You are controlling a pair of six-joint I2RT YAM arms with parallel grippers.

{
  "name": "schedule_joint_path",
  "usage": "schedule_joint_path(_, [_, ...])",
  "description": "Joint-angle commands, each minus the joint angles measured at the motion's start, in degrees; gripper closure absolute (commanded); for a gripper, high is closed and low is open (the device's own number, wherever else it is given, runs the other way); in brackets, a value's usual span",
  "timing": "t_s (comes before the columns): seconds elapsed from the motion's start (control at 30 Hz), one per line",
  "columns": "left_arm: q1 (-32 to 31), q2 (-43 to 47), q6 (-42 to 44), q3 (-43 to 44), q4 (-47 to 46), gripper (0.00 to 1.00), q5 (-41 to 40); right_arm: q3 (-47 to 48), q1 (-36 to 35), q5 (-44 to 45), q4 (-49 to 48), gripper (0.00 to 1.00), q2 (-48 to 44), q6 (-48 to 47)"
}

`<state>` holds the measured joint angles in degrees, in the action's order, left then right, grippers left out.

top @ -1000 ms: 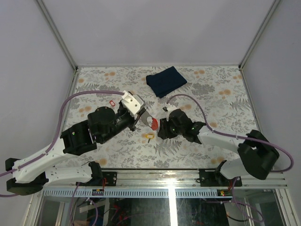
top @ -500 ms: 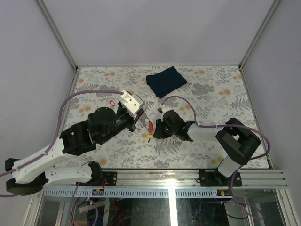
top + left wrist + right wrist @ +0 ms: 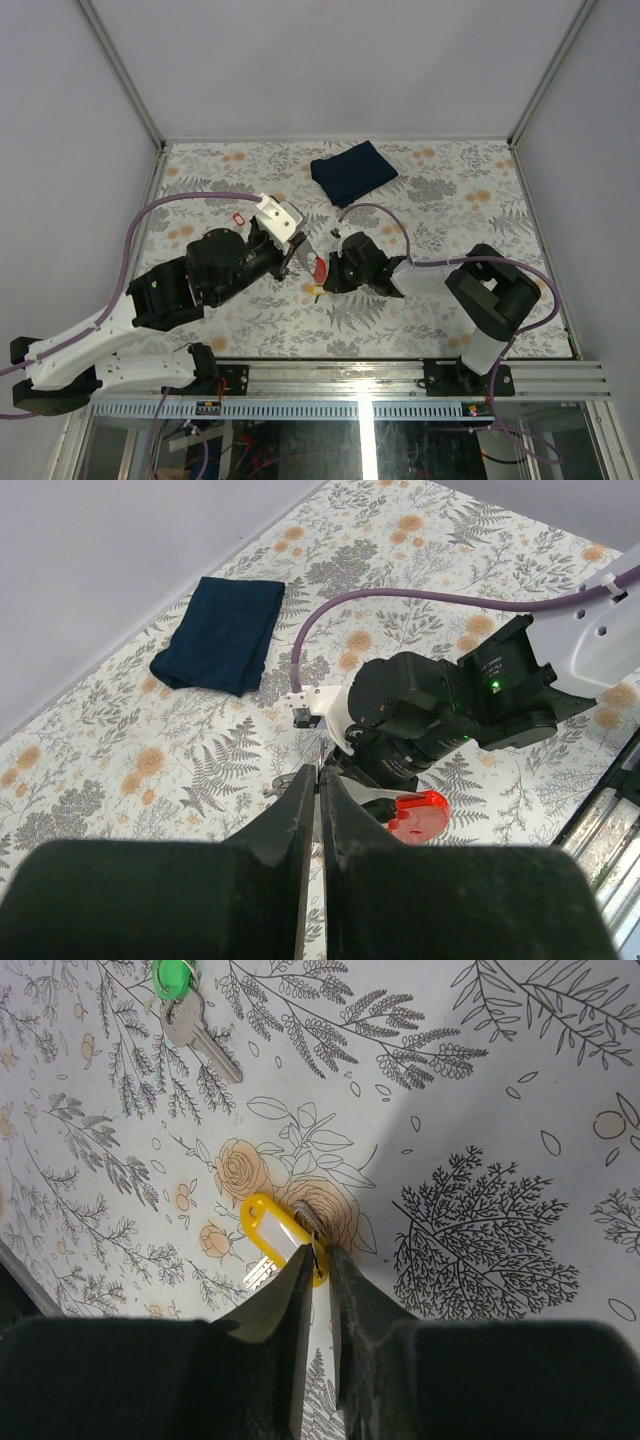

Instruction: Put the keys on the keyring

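Both clenched: left end effector (image 3: 318,776) on keyring (image 3: 420,815), right end effector (image 3: 322,1260) on yellow key (image 3: 272,1233), blade lower-left

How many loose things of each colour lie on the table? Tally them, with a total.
Green: 1, green key
Yellow: 1, yellow key
Red: 1, small loop
Blue: 1, cloth
Total: 4

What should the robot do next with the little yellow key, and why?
Probably lift it a little. The right end effector looks pinched on the edge of the yellow key, which lies flat on the table. The left end effector, shut, seems to hold the keyring with its red tag close by, so raising the key would let it meet the ring.
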<state>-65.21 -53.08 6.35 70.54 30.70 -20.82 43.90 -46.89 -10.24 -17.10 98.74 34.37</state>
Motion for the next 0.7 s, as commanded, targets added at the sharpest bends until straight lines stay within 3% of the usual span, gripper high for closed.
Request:
schedule_joint_path(0.0, [0.0,1.2,-0.2,-0.4,-2.3,1.00,-1.1,1.8,-0.3,-1.5,-2.3,0.86,1.0,-0.5])
schedule_joint_path(0.23, [-0.1,2.0,0.4,-1.6,-3.1,1.00,-0.5,0.8,-0.3,-1.0,-1.4,0.98,-4.1,-3.9])
schedule_joint_path(0.67, [0.0,3.5,2.0,-4.5,-6.3,1.00,0.1,1.4,-0.4,3.4,9.3,0.97,-20.1,-22.2])
